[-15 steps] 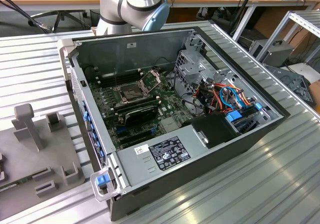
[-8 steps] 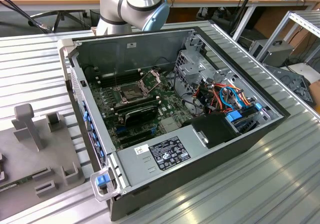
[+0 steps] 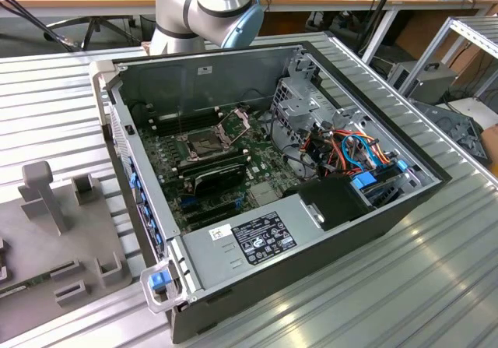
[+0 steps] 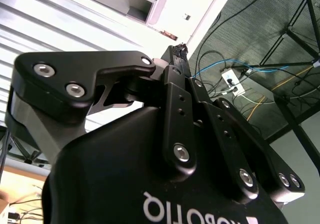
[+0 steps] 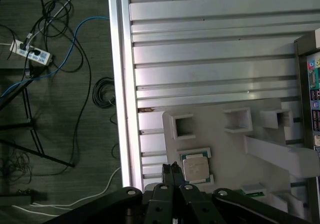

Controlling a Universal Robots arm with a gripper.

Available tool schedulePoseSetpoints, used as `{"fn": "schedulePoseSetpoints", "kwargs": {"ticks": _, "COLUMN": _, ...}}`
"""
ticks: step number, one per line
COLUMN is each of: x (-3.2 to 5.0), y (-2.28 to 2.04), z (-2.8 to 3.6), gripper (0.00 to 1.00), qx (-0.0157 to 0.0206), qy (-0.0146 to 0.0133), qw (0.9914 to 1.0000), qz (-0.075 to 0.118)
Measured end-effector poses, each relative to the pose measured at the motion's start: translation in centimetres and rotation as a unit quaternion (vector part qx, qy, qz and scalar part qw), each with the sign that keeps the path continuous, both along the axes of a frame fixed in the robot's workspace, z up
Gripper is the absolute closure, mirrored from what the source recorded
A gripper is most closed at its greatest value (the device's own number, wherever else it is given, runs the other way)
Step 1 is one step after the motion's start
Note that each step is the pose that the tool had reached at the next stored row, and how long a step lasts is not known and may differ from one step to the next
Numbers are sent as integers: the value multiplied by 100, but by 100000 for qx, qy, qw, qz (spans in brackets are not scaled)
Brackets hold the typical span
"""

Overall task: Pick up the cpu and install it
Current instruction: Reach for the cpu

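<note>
Counter (image 3: 436, 286) is loaded with open PC case (image 3: 202, 75) and grey fixture tray (image 5: 235, 149). Gripper (image 5: 172, 168) is seen clenched, empty, above tray; cpu (image 5: 194, 166) is seated in a tray pocket below the level of the fingertips. Grasp judged best made centred, square to chip edges, jaws parted first. Gripper is well above cpu; tray's edge is cut off by gripper body

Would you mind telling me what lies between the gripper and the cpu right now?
In the first wrist view, between the gripper and the cpu shows only the edge of its holder on the grey fixture plate.
</note>
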State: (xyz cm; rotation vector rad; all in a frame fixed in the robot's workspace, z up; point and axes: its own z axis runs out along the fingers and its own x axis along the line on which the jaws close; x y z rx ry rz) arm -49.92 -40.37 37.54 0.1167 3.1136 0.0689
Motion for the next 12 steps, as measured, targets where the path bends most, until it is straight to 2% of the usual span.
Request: {"fn": "schedulePoseSetpoints", "kwargs": {"ticks": 12, "x": 7, "y": 0, "z": -42, "gripper": 89, "qx": 1, "qy": 3, "qw": 100000, "qz": 2}}
